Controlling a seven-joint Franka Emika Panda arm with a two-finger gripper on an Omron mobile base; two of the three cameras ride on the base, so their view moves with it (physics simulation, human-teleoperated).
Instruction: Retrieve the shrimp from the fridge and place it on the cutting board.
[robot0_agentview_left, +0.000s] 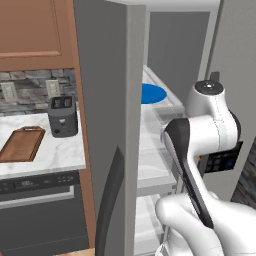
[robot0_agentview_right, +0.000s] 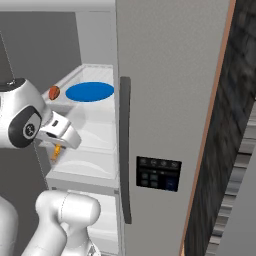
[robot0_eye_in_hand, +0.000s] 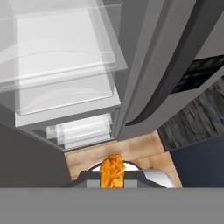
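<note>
The fridge (robot0_agentview_left: 107, 75) stands open, its white shelves (robot0_agentview_right: 95, 130) visible between the two grey doors. My gripper (robot0_agentview_right: 56, 151) hangs in front of the middle shelves, just outside the fridge, shut on the shrimp (robot0_agentview_right: 58, 150), a small orange piece. In the hand view the shrimp (robot0_eye_in_hand: 113, 169) sticks up between the fingers at the bottom centre, over the wooden floor. The reddish-brown cutting board (robot0_agentview_left: 22, 144) lies on the marble counter at the far left, well away from the gripper.
A round blue dish (robot0_agentview_right: 90, 91) and a small brown ball (robot0_agentview_right: 54, 92) sit on the upper shelf. A black toaster (robot0_agentview_left: 63, 116) stands beside the board. The left fridge door (robot0_agentview_left: 125, 150) separates the arm from the counter. A dark dishwasher front (robot0_agentview_left: 40, 210) is below.
</note>
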